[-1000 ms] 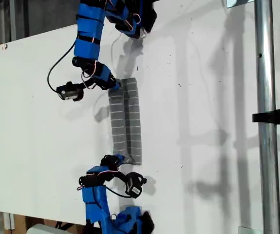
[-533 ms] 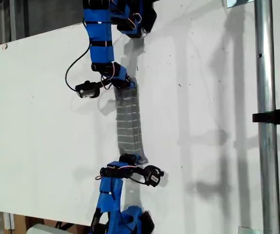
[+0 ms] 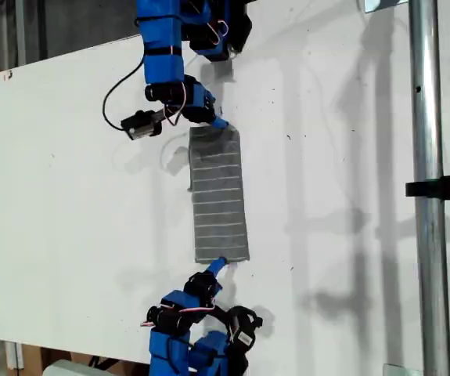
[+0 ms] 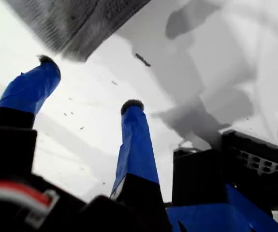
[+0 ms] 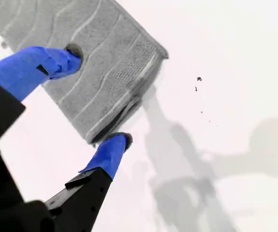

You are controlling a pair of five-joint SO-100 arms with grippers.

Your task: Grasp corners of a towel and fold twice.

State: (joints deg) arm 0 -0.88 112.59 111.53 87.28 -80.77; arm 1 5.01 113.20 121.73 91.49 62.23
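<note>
the towel (image 3: 219,196) lay folded in a narrow strip mid-frame in the exterior view. my first gripper (image 4: 88,87) hung empty, fingers apart; my second gripper (image 5: 100,94) stood spread around a corner (image 5: 151,48). a shallow pinch could catch only one layer.

towel (image 4: 76,24) blurred and cut off in first wrist view, corners unreadable

My first gripper (image 4: 88,84) has its blue fingers spread apart. My second gripper (image 5: 100,94) also stands with its jaws parted, holding nothing.
</note>
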